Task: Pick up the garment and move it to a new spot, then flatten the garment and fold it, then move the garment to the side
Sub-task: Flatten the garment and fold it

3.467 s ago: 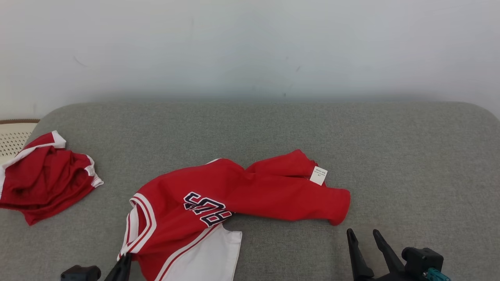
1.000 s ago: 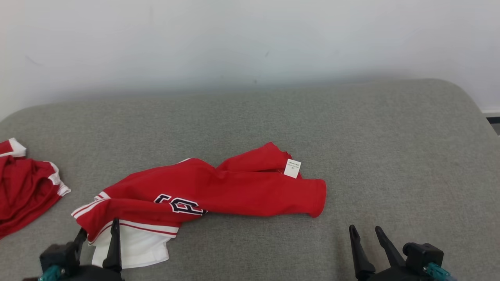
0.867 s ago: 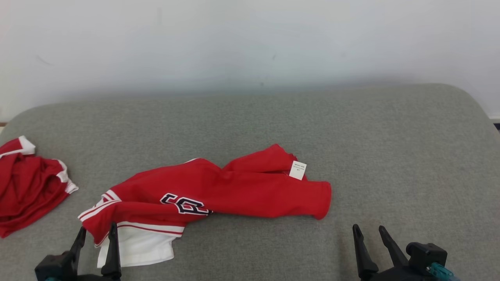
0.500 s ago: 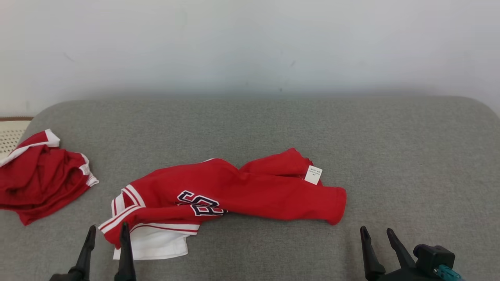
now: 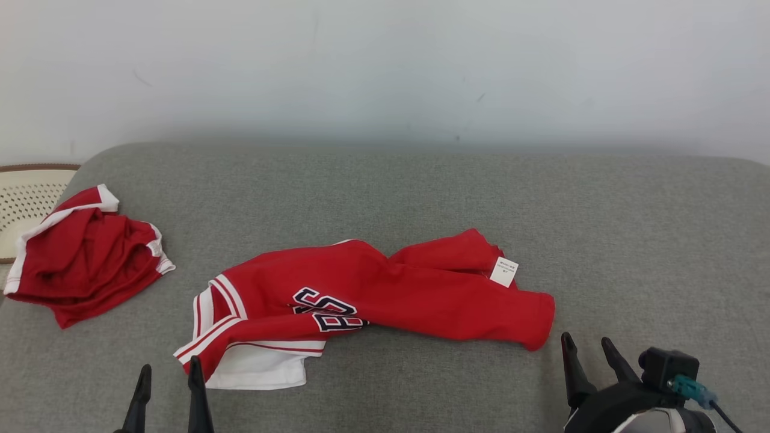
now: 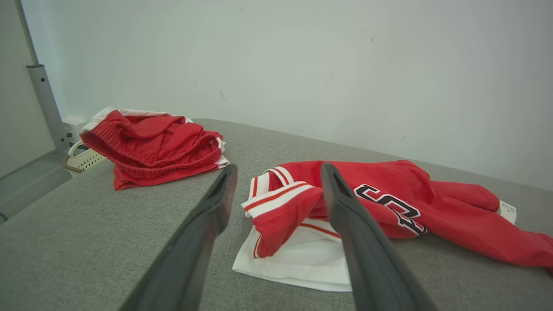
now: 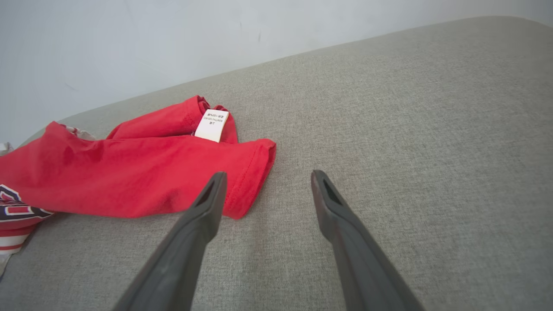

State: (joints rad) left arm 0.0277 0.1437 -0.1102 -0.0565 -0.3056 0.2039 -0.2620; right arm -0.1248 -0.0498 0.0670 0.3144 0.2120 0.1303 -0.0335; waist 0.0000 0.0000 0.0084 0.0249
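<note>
In the head view I have the red jersey with white trim and dark lettering point(image 5: 385, 294) lying crumpled across the middle of the flat grey fabric cushion point(image 5: 421, 198), its striped, white-panelled end toward my left and its plain red end toward my right, with a small white care label point(image 5: 504, 272) showing on the far edge. My left gripper point(image 5: 169, 364) sits at the lower left with its two dark fingers spread wide and nothing between them, its tips just beside the jersey's folded striped corner. My right gripper point(image 5: 586, 339) sits at the lower right, equally wide apart and empty, just beside the plain red end. A second bunched red garment with white edging point(image 5: 84, 264) lies well apart at the cushion's left end, next to a cream perforated basket point(image 5: 30, 192). In the left wrist view the left gripper point(image 6: 278, 167) is fully spread, framing the folded striped corner of the red jersey point(image 6: 432, 207) that rests on its white panel; I cannot tell whether a tip touches the cloth. The second red garment point(image 6: 160, 147) lies beyond to the left. In the right wrist view the right gripper point(image 7: 268, 174) stands wide open over bare cushion, one fingertip beside the hemmed end of the red jersey point(image 7: 129, 172), gripping nothing.
</note>
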